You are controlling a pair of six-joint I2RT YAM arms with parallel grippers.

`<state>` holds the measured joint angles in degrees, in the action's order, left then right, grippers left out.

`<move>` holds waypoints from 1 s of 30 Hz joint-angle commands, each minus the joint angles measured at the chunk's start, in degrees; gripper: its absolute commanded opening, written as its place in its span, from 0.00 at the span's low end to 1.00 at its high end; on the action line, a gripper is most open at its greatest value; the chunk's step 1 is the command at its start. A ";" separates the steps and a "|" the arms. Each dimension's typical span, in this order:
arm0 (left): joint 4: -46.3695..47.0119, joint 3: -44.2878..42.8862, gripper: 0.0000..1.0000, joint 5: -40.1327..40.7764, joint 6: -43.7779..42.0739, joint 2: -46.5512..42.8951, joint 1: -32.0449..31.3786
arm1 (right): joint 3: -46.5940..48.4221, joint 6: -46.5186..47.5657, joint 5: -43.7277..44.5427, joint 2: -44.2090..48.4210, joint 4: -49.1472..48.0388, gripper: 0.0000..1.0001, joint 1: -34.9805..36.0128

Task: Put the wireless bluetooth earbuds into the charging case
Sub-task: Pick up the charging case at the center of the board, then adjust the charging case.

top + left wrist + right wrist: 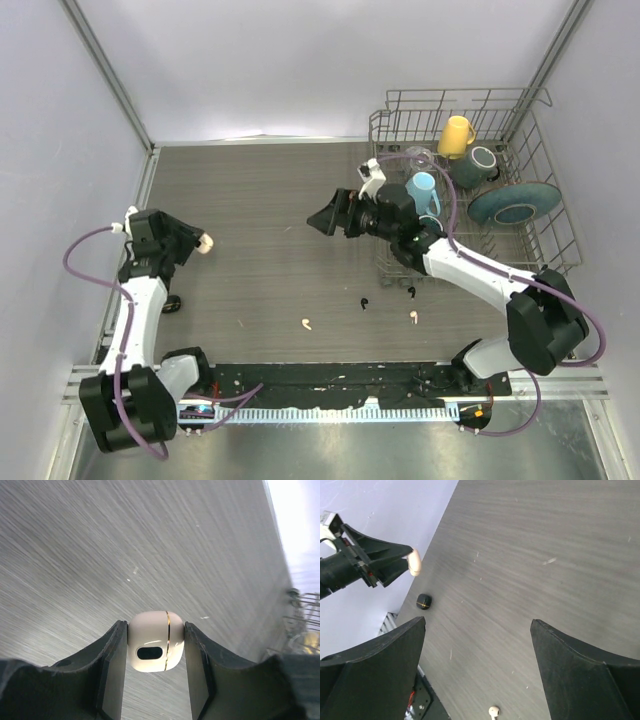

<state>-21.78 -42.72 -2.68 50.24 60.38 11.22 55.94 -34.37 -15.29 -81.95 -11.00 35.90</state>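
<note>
- Holding the cream-white charging case (pixel 150 640), my left gripper (pixel 199 243) has both fingers clamped on its sides. The case is lifted off the table (pixel 260 200) at the left side, and its gold seam runs upright.
- My right gripper (pixel 477 627) hangs over mid-table with its fingers spread wide and nothing between them.
- A black charging case (pixel 172 303) rests on the table just beside my left arm; I cannot tell if its lid is up.
- All 4 earbuds lie loose on the table near the front edge, none in a case.
- 1 cream-white earbud (pixel 306 324) is furthest left, with a black earbud (pixel 363 302) near it to the right.
- A second black earbud (pixel 411 291) sits just beside the dish rack (pixel 548 215), with a second cream-white earbud (pixel 413 317) close in front of it.
</note>
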 commanded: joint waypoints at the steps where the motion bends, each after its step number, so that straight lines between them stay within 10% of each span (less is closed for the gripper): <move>1: 4.81 3.69 0.00 -3.21 8.28 -5.00 -2.08 | -8.98 -11.24 -0.02 3.11 -15.08 0.89 2.49; 11: 6.22 6.25 0.00 -4.88 13.22 -10.54 -9.45 | -10.42 -9.32 11.60 -4.69 -32.04 0.77 14.72; 30: 6.40 5.63 0.00 -10.15 13.83 -10.63 -15.18 | 0.47 -2.28 12.39 -20.43 -35.40 0.70 20.61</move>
<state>-18.46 -36.18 -10.68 63.29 50.43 -3.70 52.23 -38.96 -4.08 -101.41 -41.30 54.89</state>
